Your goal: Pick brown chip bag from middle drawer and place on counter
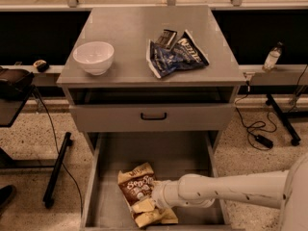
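The brown chip bag (137, 186) lies flat on the floor of the open middle drawer (168, 160), left of centre, with its white script facing up. My gripper (150, 210) is at the end of the white arm (226, 191), which reaches in from the right. It sits low in the drawer, right at the bag's near end and over its cream lower part. The counter (125, 28) is the grey top of the cabinet above.
A white bowl (93, 57) stands on the counter's left and a blue chip bag (175, 57) lies on its right. A shut drawer front with a black handle (154, 116) overhangs the open drawer. A black stand (55, 172) and cables (255, 134) flank the cabinet.
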Action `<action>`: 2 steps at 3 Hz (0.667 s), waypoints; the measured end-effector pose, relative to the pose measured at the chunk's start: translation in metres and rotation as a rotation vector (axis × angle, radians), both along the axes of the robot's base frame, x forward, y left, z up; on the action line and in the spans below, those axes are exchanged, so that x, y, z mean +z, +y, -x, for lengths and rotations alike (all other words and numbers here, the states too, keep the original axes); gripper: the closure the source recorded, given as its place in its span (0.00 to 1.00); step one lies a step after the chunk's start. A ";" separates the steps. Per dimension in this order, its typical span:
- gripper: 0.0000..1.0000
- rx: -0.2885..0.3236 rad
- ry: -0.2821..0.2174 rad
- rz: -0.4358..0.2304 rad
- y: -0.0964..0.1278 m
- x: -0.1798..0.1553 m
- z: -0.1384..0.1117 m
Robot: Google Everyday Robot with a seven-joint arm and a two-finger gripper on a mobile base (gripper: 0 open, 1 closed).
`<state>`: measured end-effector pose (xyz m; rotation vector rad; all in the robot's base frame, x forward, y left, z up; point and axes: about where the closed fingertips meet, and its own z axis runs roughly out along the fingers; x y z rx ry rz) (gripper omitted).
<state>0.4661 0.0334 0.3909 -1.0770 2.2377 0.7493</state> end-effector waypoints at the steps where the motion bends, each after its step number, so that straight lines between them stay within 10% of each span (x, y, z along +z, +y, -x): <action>1: 0.63 -0.010 -0.017 -0.101 0.009 0.009 0.001; 2: 0.86 -0.006 -0.084 -0.281 0.019 0.033 -0.005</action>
